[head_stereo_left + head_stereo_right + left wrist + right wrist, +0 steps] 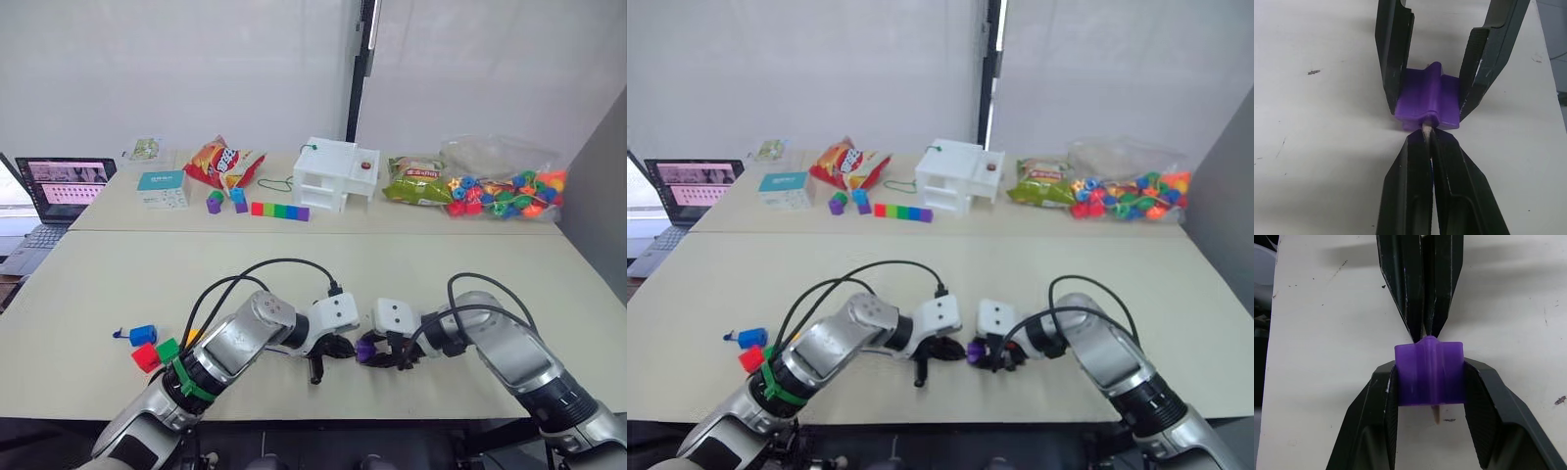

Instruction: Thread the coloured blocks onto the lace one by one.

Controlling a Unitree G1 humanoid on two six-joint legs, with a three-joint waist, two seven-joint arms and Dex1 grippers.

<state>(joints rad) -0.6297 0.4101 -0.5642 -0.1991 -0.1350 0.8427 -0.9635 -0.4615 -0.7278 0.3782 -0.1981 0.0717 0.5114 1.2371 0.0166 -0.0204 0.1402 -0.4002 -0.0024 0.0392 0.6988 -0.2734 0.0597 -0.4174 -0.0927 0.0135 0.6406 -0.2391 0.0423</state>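
Near the front edge of the worktop (411, 264), about midway along it: purple block (1430, 373) clamped by its two sides in the right gripper (1431, 382), fingers spread just wide enough to take it. Pale stiff tip of the lace (1436, 414) poking out of the block's hole on the right gripper's side. Left gripper (1429, 139) pinched tight on the lace right at the block's other face, its fingers touching the block. Both grippers tip to tip, facing each other over the bare worktop.

Towards the front left corner: blue block (143, 335), red block (146, 357) and green block (168, 349) close together, the red and green touching, a sliver of yellow-orange beside the green, partly hidden by the left arm. Can't tell how the rest of the lace runs.

Along the back edge: rigid bar of coloured segments (279, 211), four small loose blocks (226, 201) beside it, a crisp packet (223, 163), a small white box-like stand (333, 174), a clear bag of mixed beads (504, 191). Laptop (57, 191) off the back left corner.
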